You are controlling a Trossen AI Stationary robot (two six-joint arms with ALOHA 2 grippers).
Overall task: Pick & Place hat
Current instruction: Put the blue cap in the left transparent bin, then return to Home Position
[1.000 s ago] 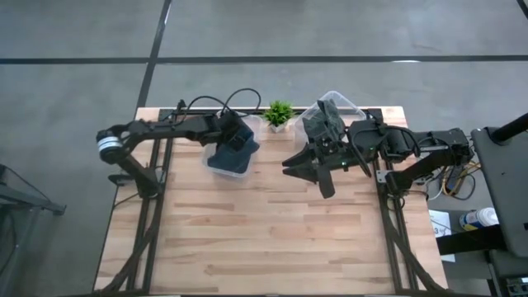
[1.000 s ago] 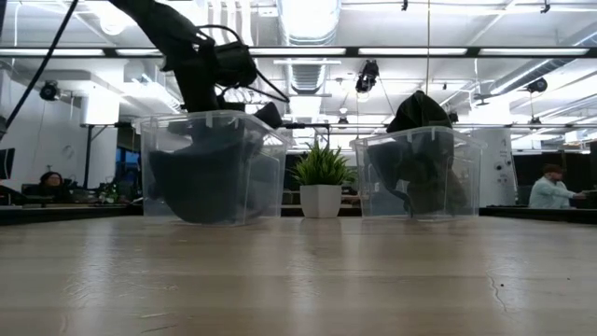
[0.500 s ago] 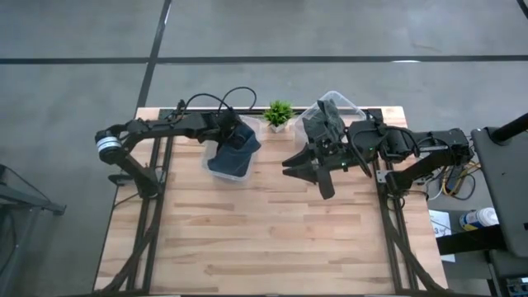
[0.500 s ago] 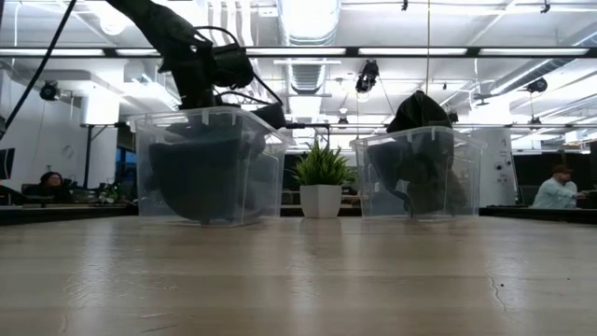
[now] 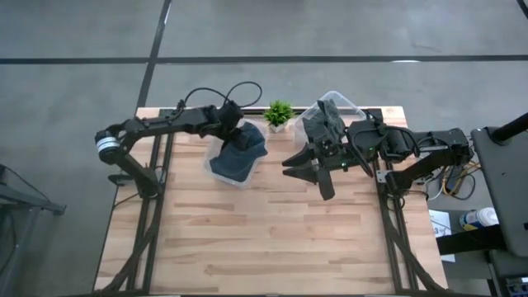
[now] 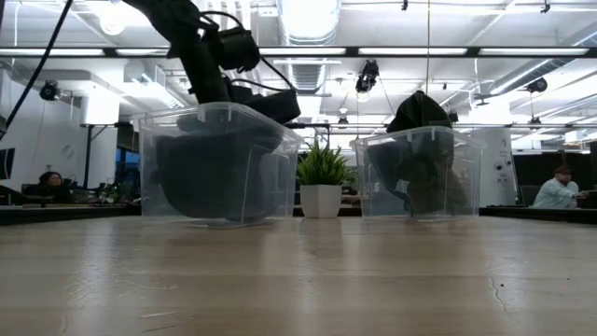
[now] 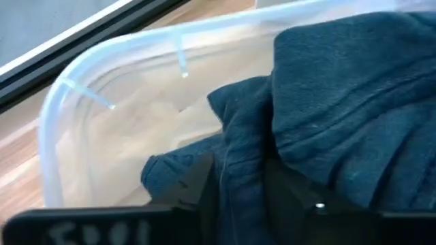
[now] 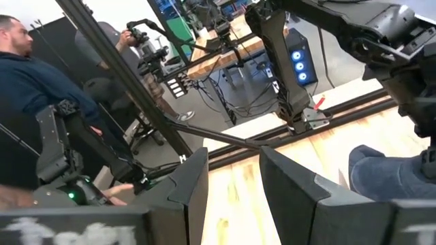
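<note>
A dark blue hat (image 5: pixel 241 153) lies bunched in a clear plastic bin (image 5: pixel 216 169) at the table's far left; it rises to the bin's rim in the low view (image 6: pixel 219 168). My left gripper (image 7: pixel 242 204) reaches into this bin from the far left and is opening around the hat's cloth. A second clear bin (image 5: pixel 351 106) at the far right holds dark hats (image 5: pixel 320 124). My right gripper (image 5: pixel 303 169) hovers open and empty over the table beside that bin. My left gripper is opening, with a bunched fold of the hat's cloth (image 7: pixel 240 160) between its two fingers (image 7: pixel 199 187); several layers seem gathered there. The fingers slant down into the bin from its far-left side. The rest of the hat spreads inside the bin, beyond the fingers.
A small potted plant (image 5: pixel 279 114) stands between the two bins at the far edge. Bare wooden tabletop (image 5: pixel 264 239) spreads across the near half. People sit in the room beyond the table (image 8: pixel 27 75).
My left gripper has drawn up a little and slightly toward the right, and has begun to open around the hat's cloth. The hat has spread and risen in the bin, and the bin has shifted and turned a little toward the right.
</note>
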